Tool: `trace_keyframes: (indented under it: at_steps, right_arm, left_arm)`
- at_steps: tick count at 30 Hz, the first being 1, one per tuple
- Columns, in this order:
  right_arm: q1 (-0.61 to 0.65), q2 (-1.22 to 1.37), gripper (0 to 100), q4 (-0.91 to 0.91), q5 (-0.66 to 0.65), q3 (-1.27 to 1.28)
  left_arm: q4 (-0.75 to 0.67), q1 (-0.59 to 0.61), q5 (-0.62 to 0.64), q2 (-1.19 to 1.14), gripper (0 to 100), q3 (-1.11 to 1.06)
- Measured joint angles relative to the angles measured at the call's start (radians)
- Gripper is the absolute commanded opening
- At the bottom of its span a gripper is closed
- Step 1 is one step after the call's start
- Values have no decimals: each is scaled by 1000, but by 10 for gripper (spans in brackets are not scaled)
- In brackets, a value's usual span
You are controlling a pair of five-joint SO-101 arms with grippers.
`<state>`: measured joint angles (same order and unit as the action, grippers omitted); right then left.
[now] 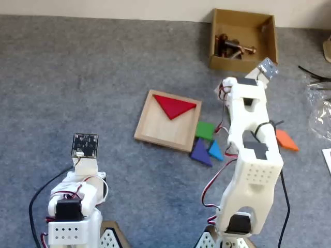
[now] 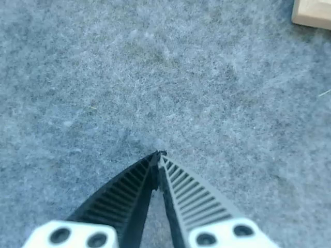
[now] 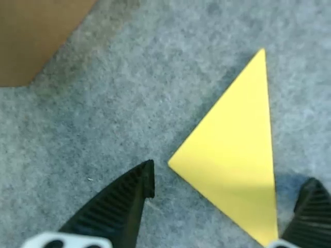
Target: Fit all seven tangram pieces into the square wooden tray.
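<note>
Right wrist view has the right claw [image 3: 230,186] spread wide astride the yellow triangle [image 3: 232,155], which lies flat on the desk [image 3: 103,119] near the box [image 3: 31,36], apart from the tray [image 1: 155,132]. Its slanted edges could slip sideways when squeezed. The left claw [image 2: 159,155] is pinched together, empty.
</note>
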<state>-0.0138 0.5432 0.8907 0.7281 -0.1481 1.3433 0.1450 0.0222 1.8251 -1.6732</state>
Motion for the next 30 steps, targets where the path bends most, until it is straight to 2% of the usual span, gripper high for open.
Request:
trace_keyframes:
  at_steps: [20, 26, 30]
  right_arm:
    - [-28, 0, 390, 0, 0, 2]
    - [-29, 0, 265, 0, 0, 3]
    - [-37, -2, 210, 0, -86, 3]
  left_arm:
    - [0, 0, 0, 0, 7, 0]
    - [0, 0, 0, 0, 7, 0]
    - [0, 0, 0, 0, 7, 0]
